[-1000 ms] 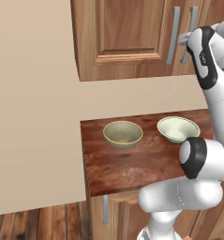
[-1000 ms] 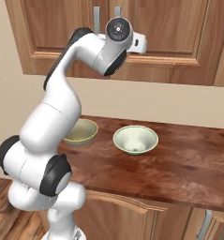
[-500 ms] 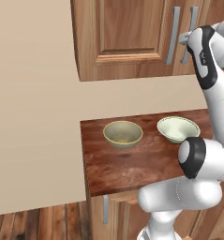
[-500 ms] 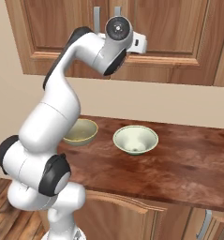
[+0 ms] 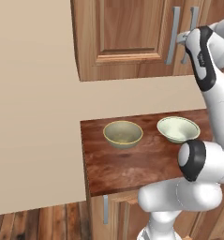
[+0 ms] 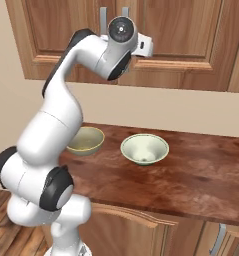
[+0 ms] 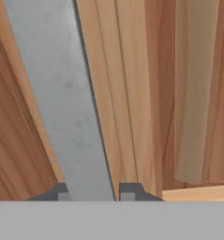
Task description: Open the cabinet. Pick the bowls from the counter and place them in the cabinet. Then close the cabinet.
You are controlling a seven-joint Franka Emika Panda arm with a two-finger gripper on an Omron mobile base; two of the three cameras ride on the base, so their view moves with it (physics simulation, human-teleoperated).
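Fills the wall straight ahead of the fingers: the cabinet (image 5: 127, 37), medium-brown wood, both raised-panel doors flat and closed. Meets the fingers at its door front, where the two long grey bars run side by side.

Lies well below the fingers: the counter (image 5: 132, 171), a dark reddish-brown slab with a thick front edge. Carries both bowls on its top, none of them near the fingers.

Rises white from the base and bends high, up to door level: the arm (image 6: 56, 120), wrist turned toward the doors.

Sits under the slab, farther still beneath the fingers: a low base cabinet (image 5: 120, 213) with a short grey pull.

Rests upright on the slab, far below the fingers and toward the robot's right: the wider pale bowl (image 5: 178, 129), white-green. Stands just beside it, apart, toward the robot's left: the olive-tan bowl (image 5: 123, 132), also upright.

Runs up between the fingers and fills the space there: one grey bar handle (image 7: 71, 103), slanted in the hand view.

Straddles that bar: the gripper (image 7: 95, 192), fingertips (image 7: 131, 190) close against both edges. Looks like a near-grip; cannot tell whether actually pressing or a hair off.
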